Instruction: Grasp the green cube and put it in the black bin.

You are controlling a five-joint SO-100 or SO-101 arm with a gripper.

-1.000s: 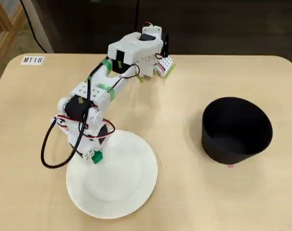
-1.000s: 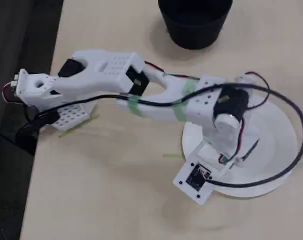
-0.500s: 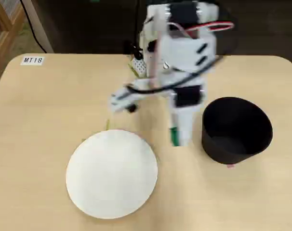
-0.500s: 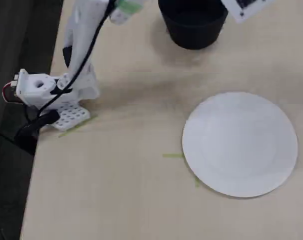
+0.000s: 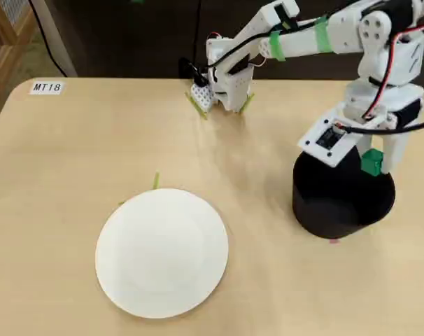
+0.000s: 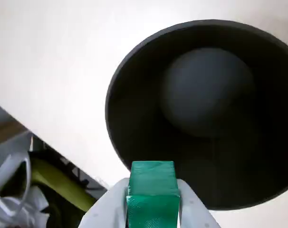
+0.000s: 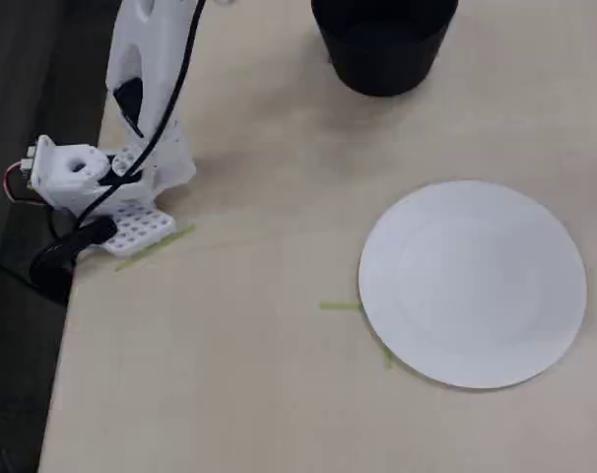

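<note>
My gripper is shut on the green cube and holds it over the black bin at the table's right side in a fixed view. In the wrist view the green cube sits between the white fingers at the bottom edge, just above the near rim of the black bin; the bin's inside looks empty. In the other fixed view only the black bin shows at the top; the gripper and cube are out of view there.
A flat white plate lies at the table's front left, also in the other fixed view. Thin green tape strips lie by the plate. The arm's base stands at the table's back edge. A label sits at back left.
</note>
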